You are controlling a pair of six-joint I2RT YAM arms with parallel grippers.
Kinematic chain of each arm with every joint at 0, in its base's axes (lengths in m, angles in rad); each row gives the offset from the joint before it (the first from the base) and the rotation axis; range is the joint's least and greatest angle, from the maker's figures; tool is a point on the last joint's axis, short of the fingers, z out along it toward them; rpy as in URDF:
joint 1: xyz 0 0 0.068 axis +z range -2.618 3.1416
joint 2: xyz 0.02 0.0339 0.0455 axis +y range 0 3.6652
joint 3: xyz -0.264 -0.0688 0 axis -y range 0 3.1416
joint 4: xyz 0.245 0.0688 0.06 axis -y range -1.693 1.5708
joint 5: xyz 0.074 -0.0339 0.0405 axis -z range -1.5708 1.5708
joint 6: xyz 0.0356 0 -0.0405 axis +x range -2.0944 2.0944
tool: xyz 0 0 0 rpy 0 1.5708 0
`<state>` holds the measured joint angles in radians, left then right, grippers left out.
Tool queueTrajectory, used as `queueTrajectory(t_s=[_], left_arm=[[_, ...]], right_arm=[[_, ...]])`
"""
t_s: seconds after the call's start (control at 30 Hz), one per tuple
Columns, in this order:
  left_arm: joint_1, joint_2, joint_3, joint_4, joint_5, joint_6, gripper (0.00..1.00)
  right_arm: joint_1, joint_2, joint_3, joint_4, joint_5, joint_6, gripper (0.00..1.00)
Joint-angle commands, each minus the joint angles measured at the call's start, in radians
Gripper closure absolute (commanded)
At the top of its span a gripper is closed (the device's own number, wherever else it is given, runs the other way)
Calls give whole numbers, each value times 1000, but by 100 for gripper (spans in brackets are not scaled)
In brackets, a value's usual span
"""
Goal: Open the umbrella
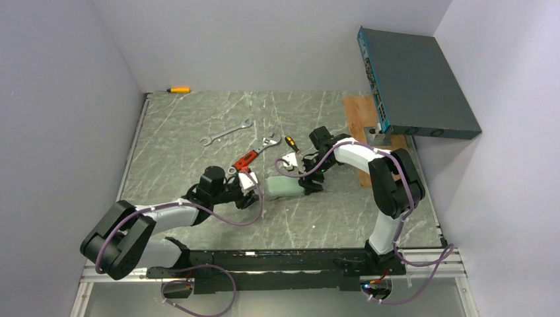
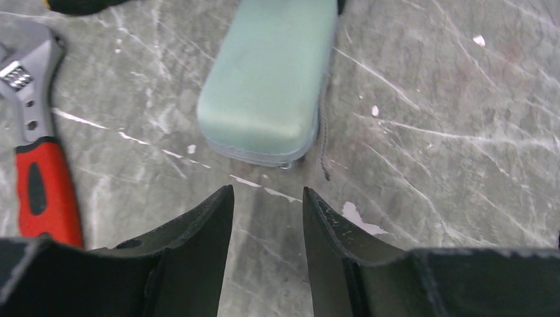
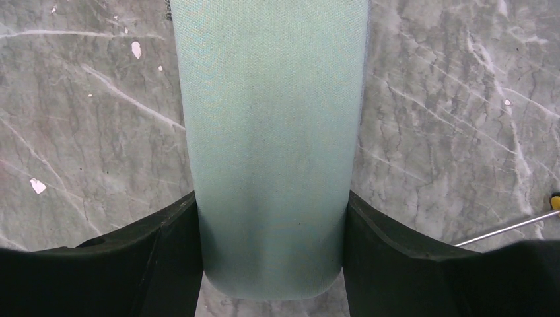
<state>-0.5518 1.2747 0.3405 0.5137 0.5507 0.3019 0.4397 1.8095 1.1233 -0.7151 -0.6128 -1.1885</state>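
You won't find the umbrella itself in any view, so you cannot tell where it lies. What shows is a mint-green case (image 1: 284,187), closed and flat, mid-way across the table (image 1: 178,165).

Your right wrist view shows the right gripper (image 3: 271,197) pinching the case, one finger pressed to each long side. The left wrist view shows the left gripper (image 2: 268,190) spread and empty, just short of the case's rounded end. A black cord (image 2: 323,132) runs beside that end.

A red-handled wrench (image 2: 39,191) lies near on the left. From above, you have open marble between the case and the near edge.

Mint case (image 2: 264,72) — spanner (image 1: 226,132), red wrench (image 2: 43,188)
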Motion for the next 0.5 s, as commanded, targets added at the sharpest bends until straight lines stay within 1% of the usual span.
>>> queueTrajectory(t_s=[0.0, 0.1, 0.2, 0.33, 0.47], left_arm=[[-47, 48, -5, 107, 27, 40, 52], [-56, 121, 19, 142, 26, 18, 54], [-61, 157, 31, 174, 22, 20, 54], [-66, 188, 46, 188, 30, 23, 54], [-72, 205, 64, 197, 41, 2, 55]], right_arm=[[-18, 77, -19, -120, 73, -65, 63], [-19, 85, -6, -124, 69, -60, 63], [-19, 79, -12, -123, 72, -72, 64], [-21, 71, -20, -123, 75, -90, 65], [-24, 75, -15, -113, 70, -55, 66]])
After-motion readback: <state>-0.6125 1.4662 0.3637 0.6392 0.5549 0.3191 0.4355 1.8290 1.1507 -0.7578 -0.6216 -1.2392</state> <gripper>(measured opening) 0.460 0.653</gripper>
